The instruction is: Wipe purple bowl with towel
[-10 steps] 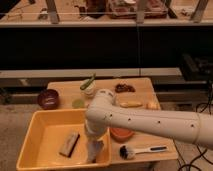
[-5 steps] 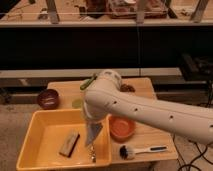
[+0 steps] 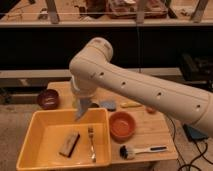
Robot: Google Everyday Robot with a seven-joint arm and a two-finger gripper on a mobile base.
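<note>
The gripper (image 3: 82,103) hangs from under the big white arm, pointing down over the back edge of the yellow tub (image 3: 29,146), and its grey-blue fingers are pinched together with nothing seen held in them, their tips just above the tub's rear wall. The arm itself bends at a fat elbow high over the table and runs off to the right, covering much of what lies behind it. Inside the tub, below and a little to either side of the gripper, lie a brown block (image 3: 69,144) and a fork (image 3: 91,143), side by side but apart. The purple bowl (image 3: 48,98) sits upright on the wooden table (image 3: 161,134) near its back left corner, just behind the tub and well to the left of the gripper, not touched by it. To the right of the gripper a flat blue-grey sponge (image 3: 107,105) rests on the table, and further front an orange bowl (image 3: 122,125) stands just beside the tub's right wall, with a brush (image 3: 135,150) lying in front of it
</note>
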